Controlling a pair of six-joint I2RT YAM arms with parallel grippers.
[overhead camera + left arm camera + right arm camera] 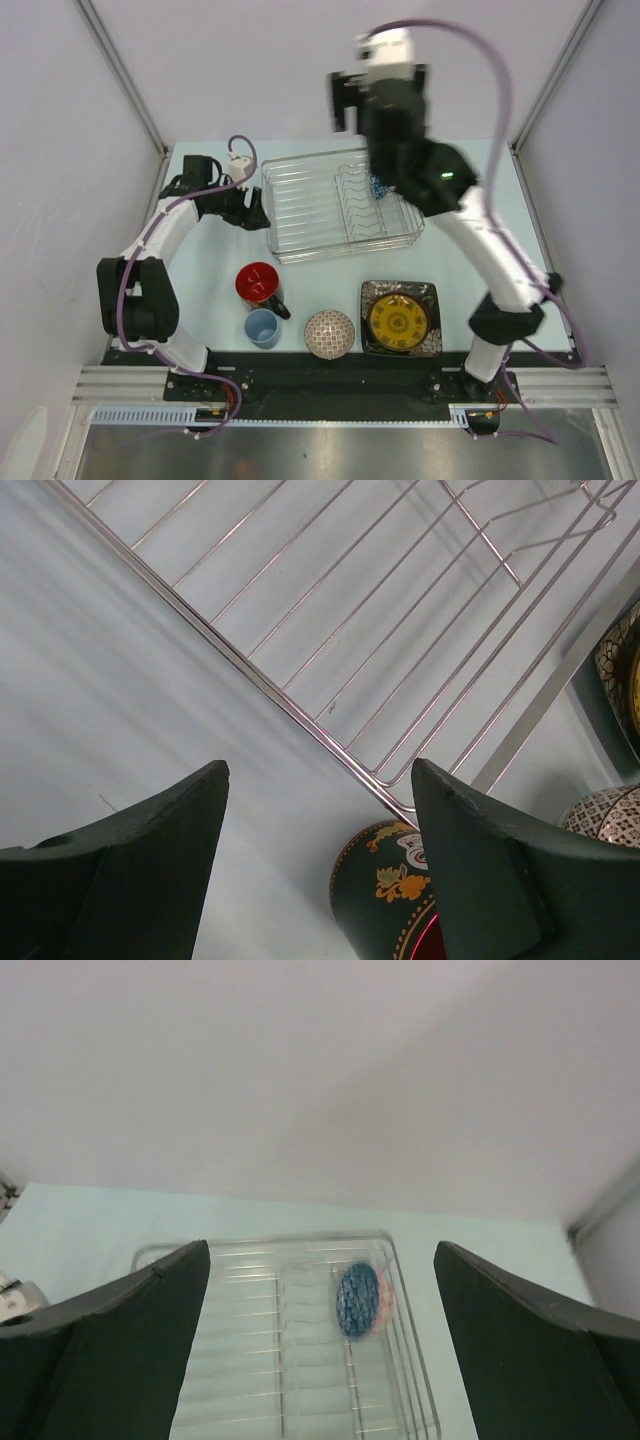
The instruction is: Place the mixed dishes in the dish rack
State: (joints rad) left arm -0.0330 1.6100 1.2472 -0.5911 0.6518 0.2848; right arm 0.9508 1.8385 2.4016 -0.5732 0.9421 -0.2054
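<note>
Both jaws wide open, empty; skull-print mug [385, 905] upright near left jaws, well apart from right jaws high over dish rack [305, 205].

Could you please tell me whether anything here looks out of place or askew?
Nothing looks spilled or broken. The rack sits slightly turned against the edges of the table, and the yellow plate lies stacked on the square plate.

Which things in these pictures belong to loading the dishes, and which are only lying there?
For the job: dish rack, blue-patterned bowl already inside it, skull-print mug, light-blue cup, pinkish-beige bowl, yellow plate, dark square plate.
Lying about: nothing.
</note>
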